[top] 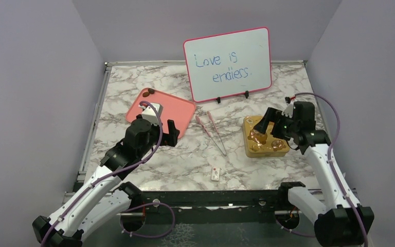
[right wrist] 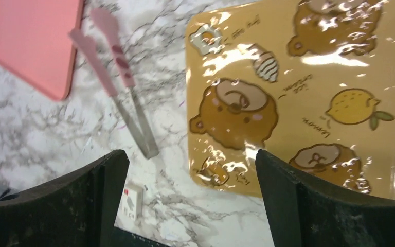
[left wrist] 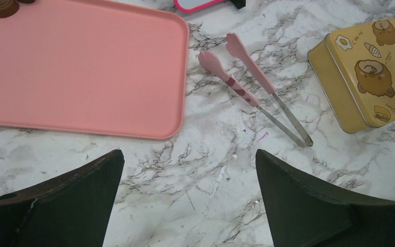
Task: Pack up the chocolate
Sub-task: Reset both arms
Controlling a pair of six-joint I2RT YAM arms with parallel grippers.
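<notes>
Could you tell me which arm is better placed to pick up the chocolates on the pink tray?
Left. The left gripper hangs open beside the pink tray holding the chocolates; the right gripper, also open, is over the yellow bear-print tin.

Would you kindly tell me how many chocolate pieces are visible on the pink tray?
2: both chocolate pieces lie close together at the pink tray's far left corner. Others may be hidden inside the closed gold tin.
</notes>
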